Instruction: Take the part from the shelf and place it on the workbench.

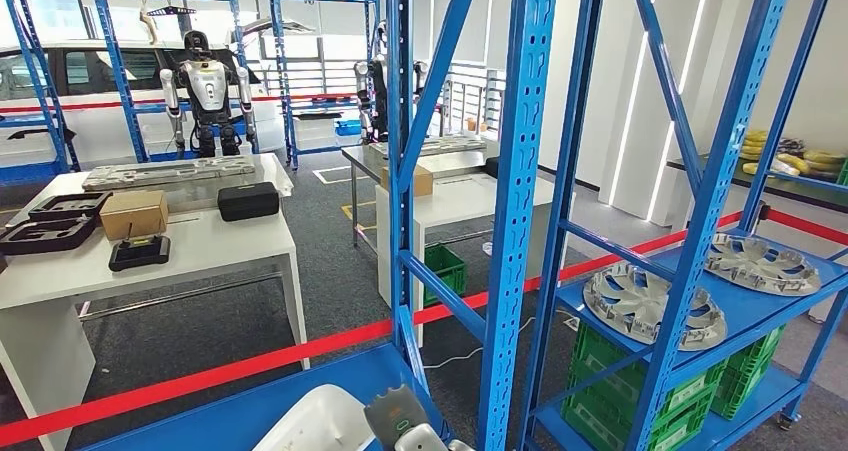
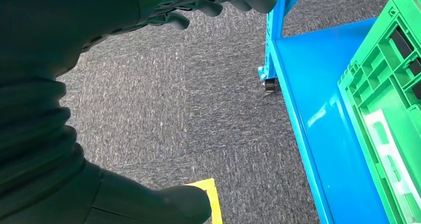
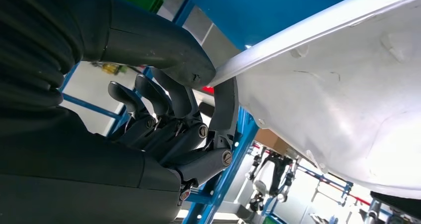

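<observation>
Right hand (image 3: 164, 129): thick grey thumb on top, dark jointed fingers (image 3: 224, 114) beneath, pinching the thin rim of the white part (image 3: 337, 100). Part is smooth, glossy moulded plastic, curved shell with small raised bosses on its inner face. In the head view the same white part (image 1: 315, 421) lies at the bottom of the picture on the blue shelf (image 1: 250, 401), a flat painted metal deck, with the right hand (image 1: 410, 426) at its edge.

Left hand (image 2: 99, 110): hanging over speckled grey carpet (image 2: 164, 100), holding nothing; fingers (image 2: 218, 0) apart from the thumb, loosely curved. Beside it a blue rack base and a green ribbed plastic crate (image 2: 387, 100).

White surface (image 1: 230, 246) stands well apart across the red tape line, carrying a brown cardboard box (image 1: 133, 213) and a black rounded case (image 1: 248, 201). Spoked silver wheel covers (image 1: 640, 303) rest on the neighbouring rack.
</observation>
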Available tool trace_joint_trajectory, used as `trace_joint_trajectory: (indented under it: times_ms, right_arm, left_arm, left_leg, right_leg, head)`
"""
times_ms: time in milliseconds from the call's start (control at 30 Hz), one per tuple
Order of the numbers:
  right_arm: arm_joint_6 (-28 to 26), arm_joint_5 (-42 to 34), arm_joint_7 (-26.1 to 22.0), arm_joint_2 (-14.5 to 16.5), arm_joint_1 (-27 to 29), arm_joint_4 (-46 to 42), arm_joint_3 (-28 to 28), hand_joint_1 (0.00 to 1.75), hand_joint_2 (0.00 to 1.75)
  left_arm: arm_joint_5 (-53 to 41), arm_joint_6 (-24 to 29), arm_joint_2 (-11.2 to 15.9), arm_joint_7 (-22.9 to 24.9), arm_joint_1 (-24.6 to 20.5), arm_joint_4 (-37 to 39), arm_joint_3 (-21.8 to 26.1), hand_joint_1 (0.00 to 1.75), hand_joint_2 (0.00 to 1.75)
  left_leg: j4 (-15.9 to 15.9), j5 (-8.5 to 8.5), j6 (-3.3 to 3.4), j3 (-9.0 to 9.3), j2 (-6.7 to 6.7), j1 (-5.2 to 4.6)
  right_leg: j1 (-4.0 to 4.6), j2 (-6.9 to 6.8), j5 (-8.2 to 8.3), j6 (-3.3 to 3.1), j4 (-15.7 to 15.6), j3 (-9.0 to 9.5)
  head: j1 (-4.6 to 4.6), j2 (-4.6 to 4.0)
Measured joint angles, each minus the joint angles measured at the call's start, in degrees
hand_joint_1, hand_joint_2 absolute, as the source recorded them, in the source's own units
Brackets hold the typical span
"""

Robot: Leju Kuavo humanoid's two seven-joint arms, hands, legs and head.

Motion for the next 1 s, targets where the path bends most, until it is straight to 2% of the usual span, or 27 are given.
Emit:
trace_joint_trajectory:
  times_ms: [233,1000]
  right_arm:
    - [1.98,-1.88,-1.04,0.31,2.0,-0.08,-0.25,1.61,1.75]
    - [4.62,-3.08,1.39,4.4,5.41,-0.08,-0.61,1.61,1.75]
  left_arm:
    - [-0.58,-1.21,0.0,-1.31,0.05,0.0,0.01,0.0,1.75]
    - [-0.77,-1.76,0.02,-1.26,0.25,0.0,0.01,0.0,1.75]
  left_leg:
    - [0.0,-0.01,0.0,-0.1,-0.01,0.01]
    - [0.0,0.02,-0.04,-0.09,-0.01,0.02]
  right_leg:
    - [0.0,-0.01,-0.01,0.0,0.0,0.0]
    - [0.01,0.0,-0.02,-0.01,0.0,-0.09]
  head:
    - [0.0,0.0]
    - [0.0,0.0]
